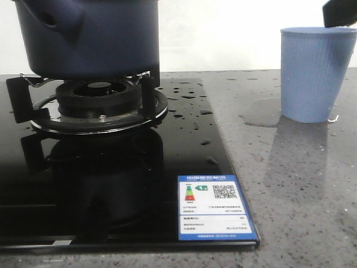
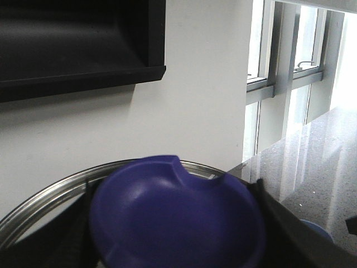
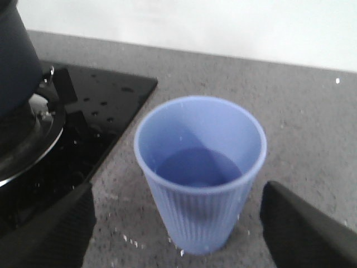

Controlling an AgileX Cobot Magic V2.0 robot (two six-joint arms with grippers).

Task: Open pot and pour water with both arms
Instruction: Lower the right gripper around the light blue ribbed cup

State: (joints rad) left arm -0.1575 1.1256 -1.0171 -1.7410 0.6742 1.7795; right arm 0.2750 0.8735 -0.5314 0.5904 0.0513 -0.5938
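Observation:
The dark navy pot [image 1: 89, 39] sits on the gas burner [image 1: 97, 103] at the far left; its top is cut off in the front view. My left gripper [image 2: 175, 223] is shut on a blue-purple knob [image 2: 173, 218] of a steel-rimmed lid [image 2: 50, 198], held up facing the wall. The light blue ribbed cup [image 1: 315, 72] stands on the grey counter at the right, with water [image 3: 198, 167] in it. My right gripper [image 3: 175, 195] is open, a finger on each side of the cup [image 3: 201, 178] and apart from it. A black part of it [image 1: 340, 14] shows above the cup.
The black glass hob [image 1: 111, 184] carries water drops and a blue energy label [image 1: 215, 206] near its front right corner. A puddle [image 1: 262, 114] lies on the grey counter [image 1: 301, 201] left of the cup. A white wall stands behind.

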